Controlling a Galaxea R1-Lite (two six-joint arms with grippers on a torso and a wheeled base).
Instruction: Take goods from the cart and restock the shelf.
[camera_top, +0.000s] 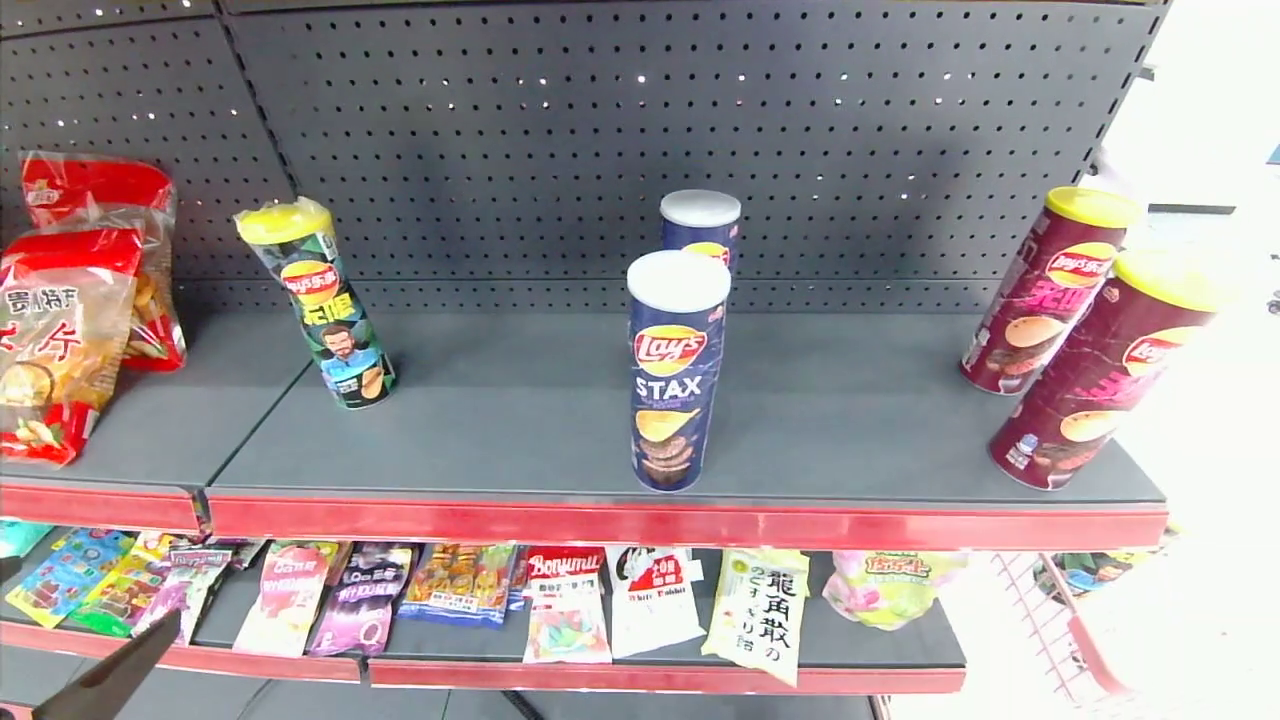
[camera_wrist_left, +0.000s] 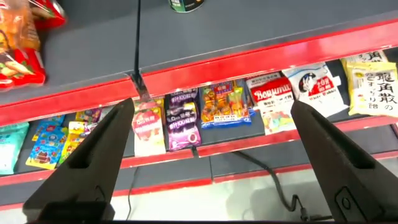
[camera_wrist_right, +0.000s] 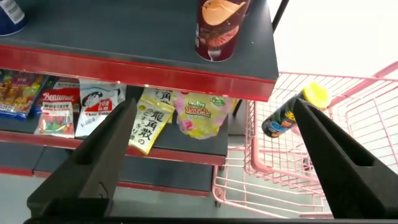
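Right claw (camera_wrist_right: 211, 162): jaws wide apart, nothing in them, hanging low beside the right end of the shelf (camera_top: 800, 420). Left claw (camera_wrist_left: 211, 168): also spread and empty, low in front of the shelf's left part.

The can (camera_wrist_right: 292, 112) I'm after is a dark tube with a yellow lid. It lies tilted inside the pink cart (camera_wrist_right: 348, 155), lid end uppermost, to the right of the shelf and below its top board.

Handling, my guess: light, a stiff tube with a smooth, slippery wall that dents if squeezed hard. I'd take it across the middle of the body, not on the lid, which may pop off. The tilt means the claw has to line up with the tube's slant.

In the way: the cart's wire rim and walls around the can, and the shelf's red front lip above. Two maroon cans (camera_top: 1050, 290) stand at the right end of the top board, the nearer one close to the front edge and easy to knock on the way up.

Elsewhere on the top board are two blue cans (camera_top: 678, 370) mid-shelf, one behind the other, a green can (camera_top: 320, 300) further left and bags (camera_top: 70, 330) at far left. Open board lies between the blue and maroon cans. Packets (camera_top: 600, 600) line the lower shelf. A cable (camera_wrist_left: 261, 180) trails below.
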